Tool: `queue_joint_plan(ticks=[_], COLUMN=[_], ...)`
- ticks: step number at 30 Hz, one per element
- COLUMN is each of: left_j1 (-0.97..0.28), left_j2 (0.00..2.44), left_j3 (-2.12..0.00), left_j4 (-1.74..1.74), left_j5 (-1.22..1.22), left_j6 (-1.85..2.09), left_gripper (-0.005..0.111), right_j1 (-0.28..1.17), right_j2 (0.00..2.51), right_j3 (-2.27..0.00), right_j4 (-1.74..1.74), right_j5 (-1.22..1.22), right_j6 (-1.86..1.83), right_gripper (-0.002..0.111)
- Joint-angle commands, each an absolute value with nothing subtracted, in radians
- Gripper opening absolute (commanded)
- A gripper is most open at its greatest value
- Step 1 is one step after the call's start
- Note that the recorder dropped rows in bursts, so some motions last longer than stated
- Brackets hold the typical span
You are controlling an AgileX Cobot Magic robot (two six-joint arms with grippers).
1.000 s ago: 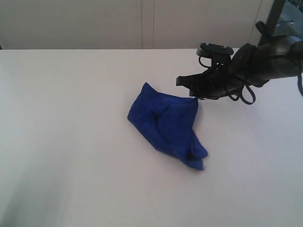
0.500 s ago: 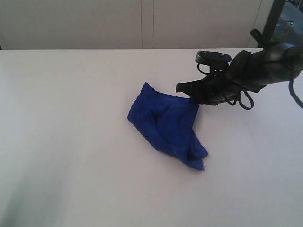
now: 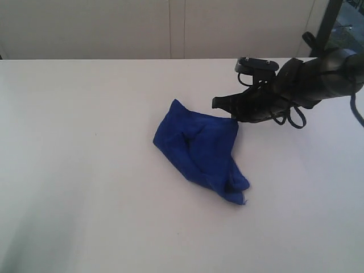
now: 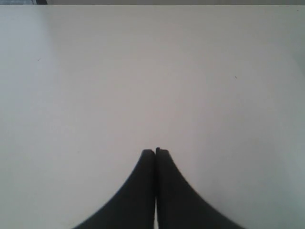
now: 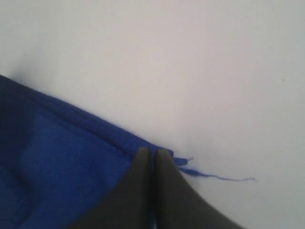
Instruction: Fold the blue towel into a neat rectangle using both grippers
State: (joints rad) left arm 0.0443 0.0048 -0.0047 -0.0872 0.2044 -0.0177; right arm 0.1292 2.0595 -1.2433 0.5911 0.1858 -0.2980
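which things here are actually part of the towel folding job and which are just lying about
Part of the job:
- blue towel, crumpled
- right end effector, shut on the towel's corner by the loose thread
- left end effector, shut, holding nothing

Just there:
- white table, only the work surface
- pale wall behind

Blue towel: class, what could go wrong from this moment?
The right gripper pinches only the corner edge of the blue towel, beside a loose thread; it may slip free on lifting.
The towel lies crumpled, so pulling one corner may drag the heap.
The left gripper is shut over bare table, not helping.
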Motion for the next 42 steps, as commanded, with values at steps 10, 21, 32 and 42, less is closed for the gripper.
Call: queue_joint_plan(ticks=[10,21,32,42], left_j1=[0.048,0.048,0.048,0.048], left_j2=[0.000,0.000,0.000,0.000], left_j3=[0.000,0.000,0.000,0.000], left_j4=[-0.095,-0.095,-0.095,-0.095], left_j5=[0.202,0.202,0.202,0.202], left_j6=[-0.019,-0.019,-0.019,-0.019], left_gripper=[0.000,0.000,0.000,0.000], right_j1=[0.129,0.200,0.200,0.197], right_j2=[1.841,1.523,1.529,1.635], right_j3=[-1.243,-1.073,-0.985,-0.954], right_j4=[0.499,0.444,0.420,0.377], right_j5=[0.385,0.534,0.479,0.440], right_j6=[-0.318,-0.340,-0.337,-0.302], right_gripper=[0.000,0.000,0.000,0.000])
